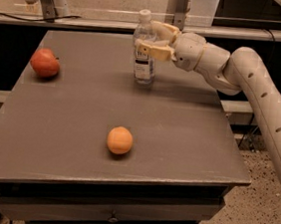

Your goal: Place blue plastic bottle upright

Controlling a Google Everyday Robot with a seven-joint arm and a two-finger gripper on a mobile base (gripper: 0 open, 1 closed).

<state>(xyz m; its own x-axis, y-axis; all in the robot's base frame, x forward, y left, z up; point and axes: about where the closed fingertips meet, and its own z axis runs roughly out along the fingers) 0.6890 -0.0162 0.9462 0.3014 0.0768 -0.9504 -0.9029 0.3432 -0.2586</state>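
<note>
**At the table's far side: bottle upright in the gripper's hold**

Toward the back of the grey table [178,138], the blue plastic bottle [144,59] stands vertical with its white cap [145,14] uppermost. Its base appears to rest on the surface. The gripper [147,36] reaches in from the right at the end of the arm [262,97] and sits at the bottle's shoulder, above the label [143,67].

*Risks.* You are holding a tall, light, narrow-based object high up, so any sideways drag as the fingers part could tip it. An uneven release, with one finger leaving before the other, would push the neck over. Contact between base and table cannot be confirmed from this angle. If the base is not fully down, letting go would drop the bottle slightly and it may wobble or fall. Withdraw along the arm's own line, not across the bottle. The red fruit [45,63] and the orange fruit [120,140] lie well apart from it and look unlikely to interfere.

*Gripper.* The two fingers are spread only as wide as the bottle, one on each side, and appear to pinch it. They touch nothing else.
</note>
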